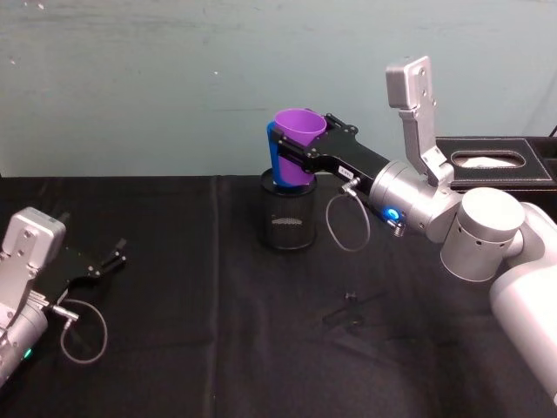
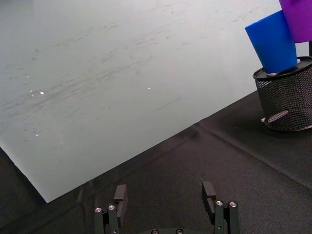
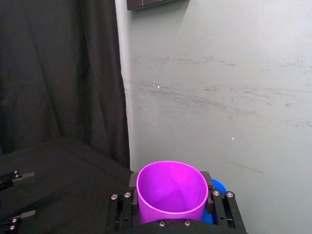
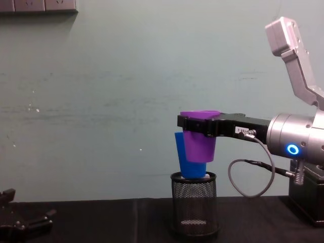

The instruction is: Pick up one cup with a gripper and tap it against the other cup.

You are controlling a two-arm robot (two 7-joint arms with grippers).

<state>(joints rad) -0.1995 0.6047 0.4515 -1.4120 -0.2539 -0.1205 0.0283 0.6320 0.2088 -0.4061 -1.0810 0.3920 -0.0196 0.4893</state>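
Observation:
My right gripper [image 1: 300, 144] is shut on the purple cup [image 1: 300, 129], holding it upright in the air near the wall. The blue cup [image 1: 275, 161] stands tilted on a black wire-mesh pen holder [image 1: 288, 222] at the back of the table. In the chest view the purple cup [image 4: 200, 144] overlaps the blue cup's [image 4: 185, 164] upper side, and in the left wrist view the purple cup [image 2: 298, 17] appears to touch the blue one [image 2: 273, 41]. My left gripper [image 1: 111, 259] rests open low at the table's left, far from both cups.
A black tissue box [image 1: 496, 161] sits at the back right behind my right arm. A small black object [image 1: 351, 300] lies on the black tablecloth [image 1: 209, 331] in front of the holder. The pale green wall [image 1: 174, 87] rises right behind the cups.

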